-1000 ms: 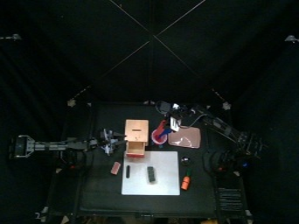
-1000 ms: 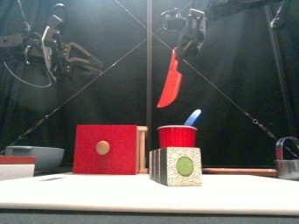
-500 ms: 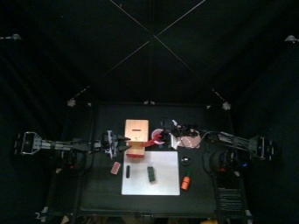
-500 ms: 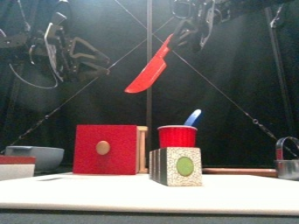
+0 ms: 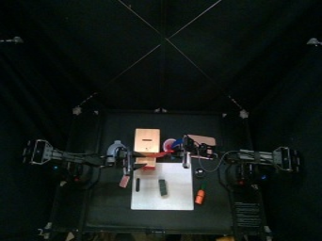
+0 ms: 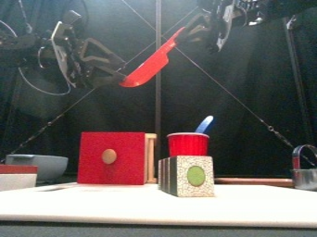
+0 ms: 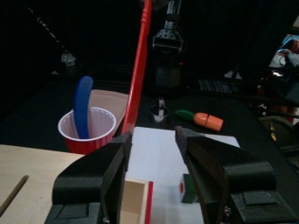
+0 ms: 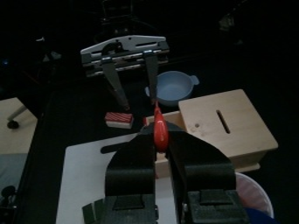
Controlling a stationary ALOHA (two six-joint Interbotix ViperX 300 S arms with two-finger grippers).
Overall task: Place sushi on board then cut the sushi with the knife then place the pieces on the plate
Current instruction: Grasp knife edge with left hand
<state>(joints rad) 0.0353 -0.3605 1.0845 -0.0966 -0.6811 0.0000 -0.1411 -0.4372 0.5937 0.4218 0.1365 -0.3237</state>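
Right claw (image 8: 160, 164) holds the red knife (image 6: 151, 63) slanting down leftward.

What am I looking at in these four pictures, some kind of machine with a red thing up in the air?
This is a robot with two black arms at a small black table. One picture looks down from above, one looks level across from the table's front edge, and two come from cameras on the wrists. On the table are a white cutting board with a dark green toy sushi roll on it, a wooden box, a red cup holding a blue knife, a blue-grey bowl and an orange toy. The right gripper is shut on a red knife, held high above the table. The left gripper is open and empty.
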